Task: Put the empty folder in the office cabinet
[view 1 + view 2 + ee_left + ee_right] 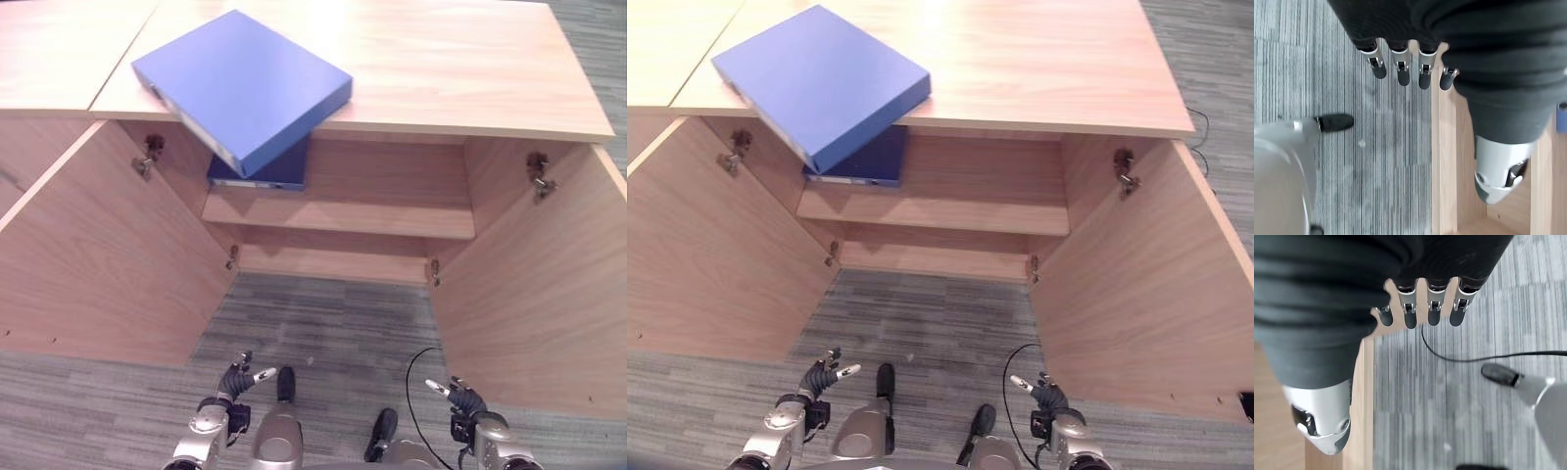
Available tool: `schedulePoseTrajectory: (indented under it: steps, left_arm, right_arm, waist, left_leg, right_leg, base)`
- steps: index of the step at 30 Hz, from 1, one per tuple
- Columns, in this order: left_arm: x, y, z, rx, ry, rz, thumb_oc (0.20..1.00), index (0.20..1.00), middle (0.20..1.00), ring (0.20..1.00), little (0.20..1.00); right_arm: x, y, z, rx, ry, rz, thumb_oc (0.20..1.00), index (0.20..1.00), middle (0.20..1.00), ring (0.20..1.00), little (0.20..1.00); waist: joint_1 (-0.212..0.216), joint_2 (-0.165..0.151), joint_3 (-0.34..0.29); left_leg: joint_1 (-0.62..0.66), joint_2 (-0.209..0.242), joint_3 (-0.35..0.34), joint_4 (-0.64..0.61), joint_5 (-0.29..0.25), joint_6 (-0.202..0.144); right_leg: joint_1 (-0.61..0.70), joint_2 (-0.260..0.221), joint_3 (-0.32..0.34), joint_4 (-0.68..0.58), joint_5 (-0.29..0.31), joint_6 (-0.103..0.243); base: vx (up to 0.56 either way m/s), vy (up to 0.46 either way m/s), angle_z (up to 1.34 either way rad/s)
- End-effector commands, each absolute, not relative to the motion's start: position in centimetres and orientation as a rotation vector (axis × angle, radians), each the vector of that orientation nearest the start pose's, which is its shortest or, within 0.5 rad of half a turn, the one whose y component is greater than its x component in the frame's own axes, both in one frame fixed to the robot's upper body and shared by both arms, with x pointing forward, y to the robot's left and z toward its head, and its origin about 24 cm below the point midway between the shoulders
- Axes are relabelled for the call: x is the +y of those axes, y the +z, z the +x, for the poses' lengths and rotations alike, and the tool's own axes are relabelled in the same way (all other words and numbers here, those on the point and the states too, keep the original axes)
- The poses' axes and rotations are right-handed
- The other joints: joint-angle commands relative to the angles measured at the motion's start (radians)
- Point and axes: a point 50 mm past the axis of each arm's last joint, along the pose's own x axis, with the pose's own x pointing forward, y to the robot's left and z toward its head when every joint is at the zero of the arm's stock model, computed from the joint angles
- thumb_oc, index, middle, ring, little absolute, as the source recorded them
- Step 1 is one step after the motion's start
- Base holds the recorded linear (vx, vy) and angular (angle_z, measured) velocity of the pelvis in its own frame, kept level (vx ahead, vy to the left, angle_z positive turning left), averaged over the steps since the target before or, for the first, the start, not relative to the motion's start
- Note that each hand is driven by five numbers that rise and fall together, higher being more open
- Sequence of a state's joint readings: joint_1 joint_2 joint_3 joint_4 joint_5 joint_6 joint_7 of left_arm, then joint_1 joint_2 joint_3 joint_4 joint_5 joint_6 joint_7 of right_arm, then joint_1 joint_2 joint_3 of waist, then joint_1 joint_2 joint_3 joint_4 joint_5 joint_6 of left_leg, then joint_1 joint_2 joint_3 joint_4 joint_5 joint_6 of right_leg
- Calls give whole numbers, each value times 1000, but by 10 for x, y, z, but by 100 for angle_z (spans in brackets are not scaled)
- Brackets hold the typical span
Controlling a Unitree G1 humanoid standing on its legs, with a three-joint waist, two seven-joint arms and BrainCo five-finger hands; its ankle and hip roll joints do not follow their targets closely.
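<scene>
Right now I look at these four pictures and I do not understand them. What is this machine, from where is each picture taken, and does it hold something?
It is a humanoid robot standing before an open wooden cabinet. The two wide pictures come from cameras in its head, looking down. The two close pictures come from cameras on its wrists, looking along its fingers at the carpet. A blue folder lies on the cabinet top, its corner past the edge. A darker folder rests on the shelf inside. The left hand and the right hand hang low, open, holding nothing.
</scene>
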State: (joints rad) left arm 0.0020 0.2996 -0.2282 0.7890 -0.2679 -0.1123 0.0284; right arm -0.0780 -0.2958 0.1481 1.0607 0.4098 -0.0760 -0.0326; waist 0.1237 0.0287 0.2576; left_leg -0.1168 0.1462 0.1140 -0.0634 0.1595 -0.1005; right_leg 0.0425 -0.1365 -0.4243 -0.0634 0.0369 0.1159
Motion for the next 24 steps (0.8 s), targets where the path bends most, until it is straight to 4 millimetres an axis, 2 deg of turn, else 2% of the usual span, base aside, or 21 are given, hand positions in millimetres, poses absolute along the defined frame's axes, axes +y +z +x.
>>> schedulePoseTrajectory:
  steps: [1,5,7,8,9,10,11,13,14,16,17,19,20,23,24]
  left_arm:
    - [223,-94,195,620,33,157,1000,1000,1000,1000,1000]
    - [225,-90,201,605,23,174,1000,1000,1000,1000,1000]
    - [229,-85,206,588,17,192,1000,1000,1000,1000,1000]
    - [229,-85,207,588,16,192,1000,1000,1000,1000,1000]
    - [231,-82,210,580,9,212,1000,1000,1000,1000,1000]
    - [235,-76,213,556,7,222,1000,1000,1000,1000,1000]
    - [236,-76,213,556,7,222,1000,1000,1000,1000,1000]
    - [245,-71,211,544,21,237,1000,1000,1000,1000,1000]
    - [247,-72,209,549,29,248,1000,1000,1000,1000,1000]
    - [250,-71,210,548,42,254,1000,1000,1000,1000,1000]
    - [249,-71,210,547,41,254,1000,1000,1000,1000,1000]
    - [248,-70,212,541,47,248,1000,1000,1000,1000,1000]
    - [247,-70,212,535,44,248,1000,1000,1000,1000,1000]
    - [244,-70,216,530,37,256,1000,1000,1000,1000,1000]
    - [243,-70,216,529,33,257,1000,1000,1000,1000,1000]
  right_arm:
    - [-249,-117,181,804,-258,-9,1000,1000,1000,1000,1000]
    - [-247,-118,181,811,-264,-1,1000,1000,1000,1000,1000]
    - [-240,-123,176,830,-253,17,1000,1000,1000,1000,1000]
    - [-240,-123,176,829,-254,17,1000,1000,1000,1000,1000]
    - [-235,-122,181,825,-259,41,1000,1000,1000,1000,1000]
    - [-226,-122,186,814,-246,70,1000,1000,1000,1000,1000]
    - [-226,-122,186,814,-245,71,1000,1000,1000,1000,1000]
    - [-214,-123,190,816,-214,100,1000,1000,1000,1000,1000]
    - [-211,-123,192,815,-199,96,1000,1000,1000,1000,1000]
    - [-205,-121,195,801,-177,98,1000,1000,1000,1000,1000]
    - [-205,-121,195,800,-177,98,1000,1000,1000,1000,1000]
    - [-204,-119,197,785,-171,97,1000,1000,1000,1000,1000]
    - [-206,-118,197,775,-178,98,1000,1000,1000,1000,1000]
    - [-210,-116,199,763,-196,94,1000,1000,1000,1000,1000]
    - [-212,-116,198,765,-201,96,1000,1000,1000,1000,1000]
  waist:
    - [21,-13,32]
    - [39,-31,36]
    - [47,-54,25]
    - [47,-54,23]
    - [51,-74,22]
    - [54,-84,20]
    - [56,-88,19]
    - [53,-85,37]
    - [52,-72,43]
    - [45,-57,56]
    - [45,-55,55]
    - [29,-46,66]
    - [19,-43,68]
    - [2,-38,67]
    - [-8,-32,67]
  left_leg:
    - [-96,100,-54,26,1,-82]
    - [-141,114,-65,42,-1,-80]
    - [-161,101,-61,74,5,-71]
    - [-166,101,-61,75,7,-69]
    - [-179,71,-39,118,-13,-52]
    - [-175,58,-11,131,-37,-19]
    - [-176,56,-7,132,-39,-17]
    - [-125,40,39,134,-79,23]
    - [-109,38,48,125,-82,38]
    - [-72,17,47,105,-95,55]
    - [-75,19,47,104,-92,56]
    - [-49,-10,32,80,-95,66]
    - [-36,-26,25,62,-100,64]
    - [-23,-32,11,42,-112,44]
    - [-22,-35,-2,44,-115,43]
  right_leg:
    - [49,-62,3,27,-68,71]
    - [71,-65,12,35,-93,72]
    - [93,-83,6,56,-109,82]
    - [90,-84,5,55,-105,83]
    - [76,-112,9,126,-111,87]
    - [28,-136,11,219,-96,105]
    - [22,-141,15,226,-98,107]
    - [-54,-195,-1,424,-15,142]
    - [-78,-196,-10,481,17,146]
    - [-116,-174,-7,534,23,146]
    - [-117,-171,-8,529,28,146]
    - [-145,-141,13,498,16,141]
    - [-151,-137,19,429,-3,133]
    - [-176,-172,14,270,2,114]
    - [-189,-174,46,255,11,113]
  base:
    - [211,193,3]
    - [176,163,1]
    - [230,202,6]
    - [189,273,30]
    - [170,391,33]
    - [177,390,38]
    - [184,425,5]
    - [182,361,-5]
    - [153,274,-3]
    - [122,189,-11]
    - [80,125,-16]
    - [126,125,7]
    - [171,69,23]
    - [141,-36,21]
    - [143,-66,16]
